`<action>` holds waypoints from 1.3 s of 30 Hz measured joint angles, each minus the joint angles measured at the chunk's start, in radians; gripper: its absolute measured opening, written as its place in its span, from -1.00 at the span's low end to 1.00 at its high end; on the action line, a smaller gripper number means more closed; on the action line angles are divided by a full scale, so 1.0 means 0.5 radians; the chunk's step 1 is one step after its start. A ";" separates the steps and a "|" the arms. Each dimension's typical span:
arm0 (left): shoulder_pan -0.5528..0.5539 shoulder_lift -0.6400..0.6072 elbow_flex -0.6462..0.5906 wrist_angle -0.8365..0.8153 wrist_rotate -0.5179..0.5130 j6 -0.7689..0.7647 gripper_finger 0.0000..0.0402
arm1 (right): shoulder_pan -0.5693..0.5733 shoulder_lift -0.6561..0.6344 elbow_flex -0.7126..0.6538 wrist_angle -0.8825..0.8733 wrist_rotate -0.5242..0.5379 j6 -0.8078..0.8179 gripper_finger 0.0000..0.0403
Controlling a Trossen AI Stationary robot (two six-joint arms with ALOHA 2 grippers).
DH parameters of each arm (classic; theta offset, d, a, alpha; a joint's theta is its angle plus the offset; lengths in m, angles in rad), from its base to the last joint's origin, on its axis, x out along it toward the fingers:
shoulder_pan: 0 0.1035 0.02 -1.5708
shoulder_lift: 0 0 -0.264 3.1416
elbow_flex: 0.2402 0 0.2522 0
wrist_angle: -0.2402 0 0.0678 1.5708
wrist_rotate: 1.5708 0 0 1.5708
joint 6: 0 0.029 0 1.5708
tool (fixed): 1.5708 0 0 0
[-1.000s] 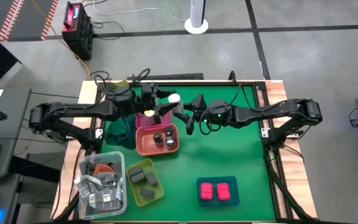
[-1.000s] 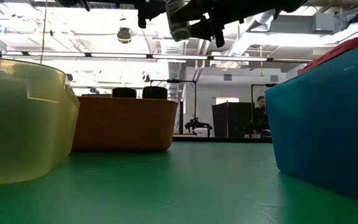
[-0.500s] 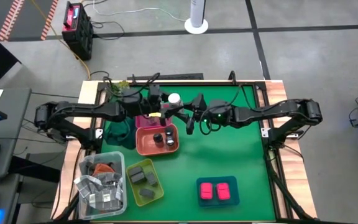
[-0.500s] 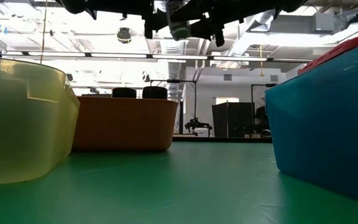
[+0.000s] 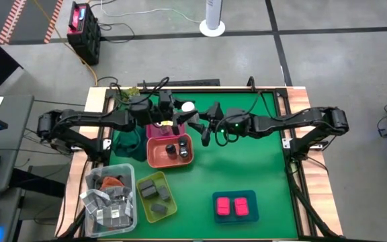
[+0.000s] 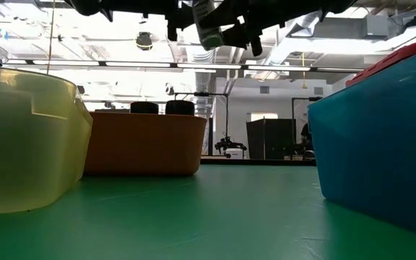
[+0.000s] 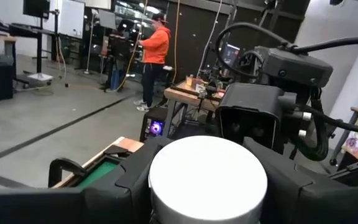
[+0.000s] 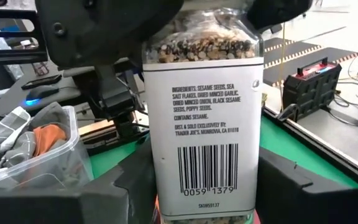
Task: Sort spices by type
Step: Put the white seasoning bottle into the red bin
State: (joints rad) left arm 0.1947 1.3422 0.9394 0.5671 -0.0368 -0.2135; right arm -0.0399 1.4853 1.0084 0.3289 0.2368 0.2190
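Note:
A white-capped jar (image 5: 188, 105) of seed mix is held upright in the air between both arms, above the far middle of the table. In the right wrist view its labelled body (image 8: 201, 124) fills the middle. My left gripper (image 5: 179, 111) reaches it from the table's left, at cap height. My right gripper (image 5: 195, 121) reaches it from the right, lower down. Both are shut on it. The low view shows the jar (image 6: 209, 32) high above the table. Two grey-lidded jars (image 5: 175, 148) stand in the orange tray. My left gripper (image 7: 207, 202) pinches the jar's white cap (image 7: 207, 177) between its two fingers, one on each side. The fingers come roughly level from the table's left. The jar hangs upright below the cap, clear of the table. My right gripper (image 8: 201, 208) pinches the lower end of the jar's body (image 8: 201, 199) between its two fingers, level from the table's right. The left gripper's dark body covers the jar's top in this view.
Below the jar are a pink tray (image 5: 154, 128), an orange tray (image 5: 152, 153) and a dark green cloth (image 5: 127, 142). Nearer stand a yellow tray (image 5: 170, 202) with dark boxes, a blue tray (image 5: 235, 195) with pink boxes and a clear bin (image 5: 93, 181). A person (image 7: 157, 50) stands beyond the table.
My left gripper has stayed at the jar, and its fingers have closed around the cap. The right gripper and the jar have stayed in place, and the jar has tipped slightly.

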 joint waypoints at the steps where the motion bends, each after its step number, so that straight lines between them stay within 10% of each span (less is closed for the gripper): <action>1: 0.000 0.000 0.000 -0.010 0.000 -0.004 -0.04 | 0.000 0.000 0.000 -0.014 -0.004 0.013 0.17; 15: 0.014 -0.012 0.000 -0.309 -0.016 -0.086 -0.04 | -0.146 -0.040 0.002 -0.358 -0.245 0.124 0.85; 26: 0.116 -0.014 -0.234 -0.485 -0.310 -0.061 -0.01 | -0.274 -0.448 0.026 -1.271 -0.156 0.149 0.78; 39: 0.203 0.171 -0.595 -0.086 -0.695 -0.037 0.00 | -0.002 -0.566 0.026 -1.153 0.119 0.198 0.69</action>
State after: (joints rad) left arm 0.2964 1.4277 0.6418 0.5243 -0.3844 -0.2319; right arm -0.0408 1.2021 1.0214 -0.2474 0.2963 0.3178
